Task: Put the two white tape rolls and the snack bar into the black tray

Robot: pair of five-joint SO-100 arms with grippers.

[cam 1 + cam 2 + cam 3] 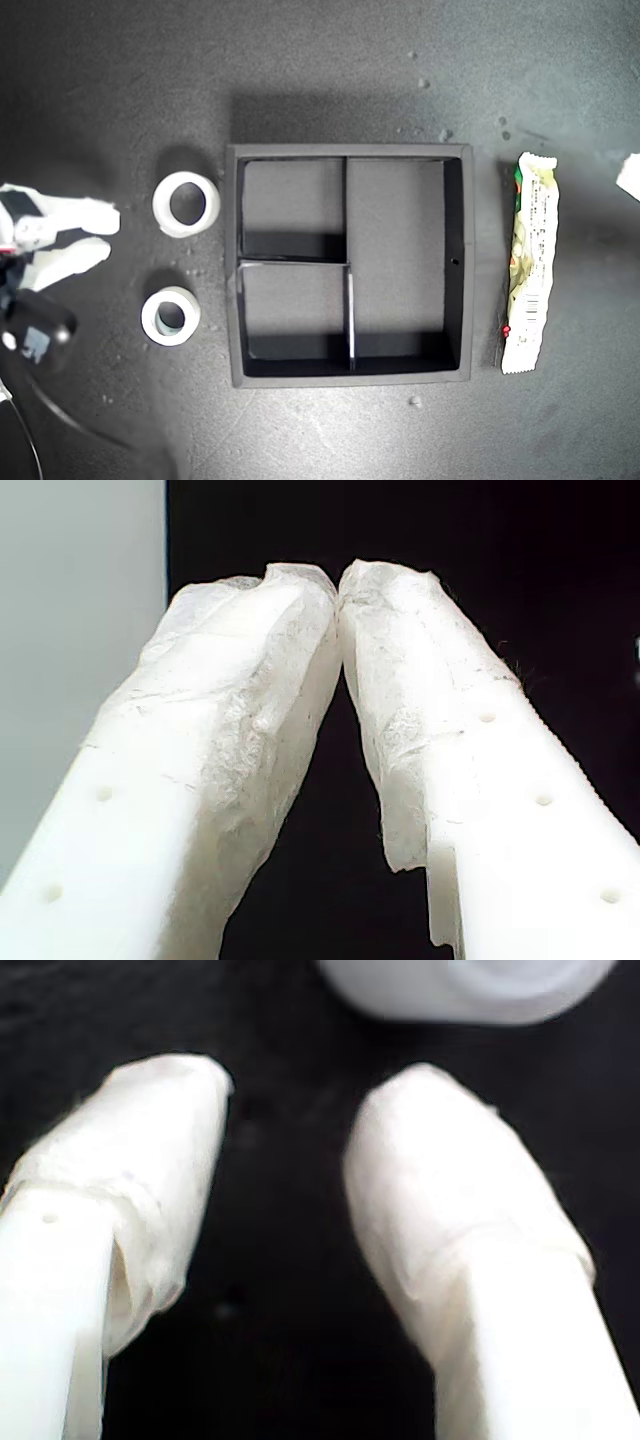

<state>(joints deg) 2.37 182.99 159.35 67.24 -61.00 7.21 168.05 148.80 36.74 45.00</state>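
The black tray [457,260] sits mid-table with all three compartments bare. Two white tape rolls lie off its side toward the exterior view's left: a wider one [186,203] and a smaller one [171,316] with a greyish core. The snack bar [530,262] lies lengthwise beside the tray on the exterior view's right. My second gripper [108,236] [300,1090] is open, a short way from the rolls, with one tape roll [470,985] just ahead of its fingertips. My first gripper [338,585] is shut on nothing, tips touching.
Everything rests on a dark mat [330,70] with small white crumbs. A white part of an arm [630,177] pokes in at the exterior view's right edge, just past the snack bar's far end. Dark arm body and cables [35,335] fill the exterior view's lower left.
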